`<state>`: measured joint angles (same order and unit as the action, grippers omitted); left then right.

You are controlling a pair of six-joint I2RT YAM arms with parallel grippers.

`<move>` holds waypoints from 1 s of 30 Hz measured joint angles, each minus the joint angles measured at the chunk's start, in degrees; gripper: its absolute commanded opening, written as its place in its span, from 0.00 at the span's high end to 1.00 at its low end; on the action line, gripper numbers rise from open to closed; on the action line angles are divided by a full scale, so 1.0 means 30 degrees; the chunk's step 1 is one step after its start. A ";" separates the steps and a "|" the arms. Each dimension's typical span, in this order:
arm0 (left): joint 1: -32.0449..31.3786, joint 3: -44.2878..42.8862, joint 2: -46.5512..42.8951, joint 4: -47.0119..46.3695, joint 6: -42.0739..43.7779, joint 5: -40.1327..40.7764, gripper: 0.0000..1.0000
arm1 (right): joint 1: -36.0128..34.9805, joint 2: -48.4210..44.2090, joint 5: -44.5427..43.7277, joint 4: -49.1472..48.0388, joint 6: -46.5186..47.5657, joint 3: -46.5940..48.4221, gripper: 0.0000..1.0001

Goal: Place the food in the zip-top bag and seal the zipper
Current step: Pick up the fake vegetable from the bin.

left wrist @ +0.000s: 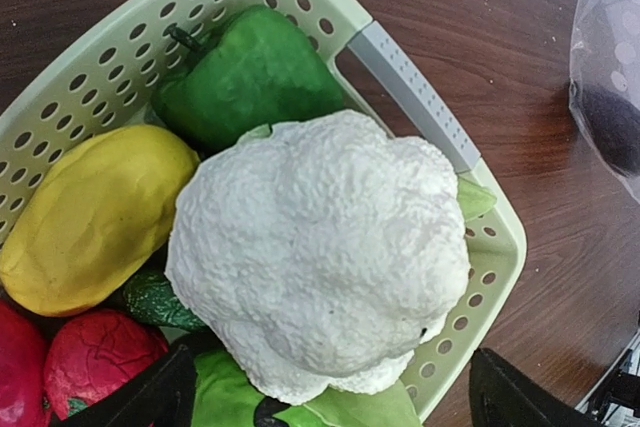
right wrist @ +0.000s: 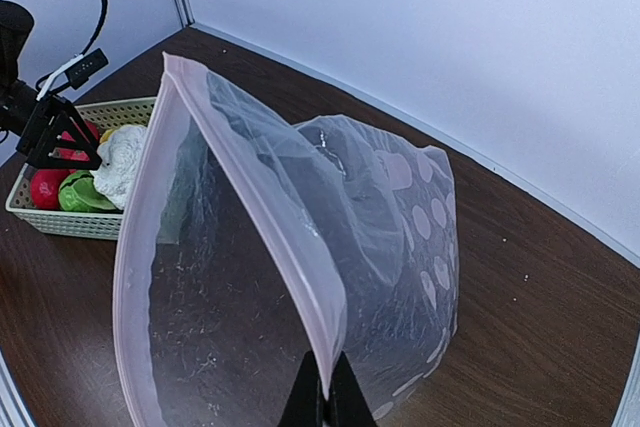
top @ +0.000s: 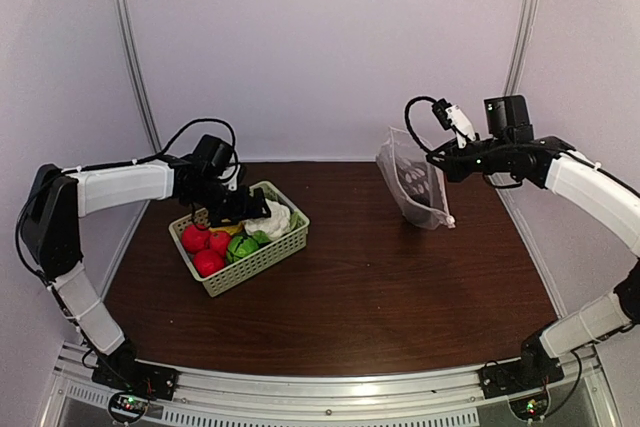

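Hovering over the pale green basket (top: 255,267) near the left edge of the worktop, the left gripper (top: 232,209) was held just above the white cauliflower (left wrist: 320,257). Its fingers were spread wide and nothing was held between them. Packed around the cauliflower were a green pepper (left wrist: 250,72), a yellow fruit (left wrist: 90,217) and red fruits (top: 205,247).

Near the far right corner, the zip-top bag (right wrist: 300,277) was held up off the dark table (top: 380,287) by the right gripper (right wrist: 325,397), whose fingers were pinched tight on the mouth edge. The zipper (right wrist: 250,177) was not pressed shut, and the mouth was held open toward the basket. The dark table (left wrist: 610,127) could be seen through the empty bag.

The step in hand was judged to be picking the next food, most likely the cauliflower. For that, the wide fingers would need to be lowered around it and closed softly. It would then be carried across to the open mouth.
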<state>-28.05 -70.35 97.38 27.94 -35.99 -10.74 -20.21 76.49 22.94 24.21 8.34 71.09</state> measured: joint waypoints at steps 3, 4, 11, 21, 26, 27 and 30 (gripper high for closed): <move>0.0000 -0.0007 0.0240 -0.0299 -0.0204 -0.0015 0.02 | 0.0000 -0.0036 0.0051 -0.0015 -0.0044 -0.0284 1.00; 0.0000 -0.0007 0.0350 -0.0408 -0.0291 -0.0073 0.03 | 0.0000 -0.0036 0.0058 -0.0015 -0.0058 -0.0364 1.00; 0.0058 0.0138 0.0925 -0.1515 -0.0925 -0.1100 0.06 | 0.0000 -0.0182 0.0066 -0.0146 -0.0248 -0.0627 1.00; 0.0124 0.0124 0.1617 -0.2186 -0.1260 -0.1683 0.07 | 0.0000 -0.0430 0.0058 -0.0182 -0.0335 -0.0801 1.00; 0.0131 0.0124 0.1887 -0.2754 -0.1348 -0.2164 0.05 | 0.0000 -0.0430 0.0058 -0.0189 -0.0342 -0.0831 1.00; 0.0124 0.0124 0.1953 -0.2922 -0.1348 -0.2280 0.05 | 0.0000 -0.0430 0.0058 -0.0197 -0.0342 -0.0831 1.00; 0.0124 0.0124 0.2076 -0.3271 -0.1341 -0.2492 0.04 | 0.0000 -0.0430 0.0058 -0.0204 -0.0350 -0.0831 1.00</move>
<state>-27.68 -69.97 103.61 18.13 -40.01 -18.22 -20.21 75.20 23.11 23.59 7.29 68.60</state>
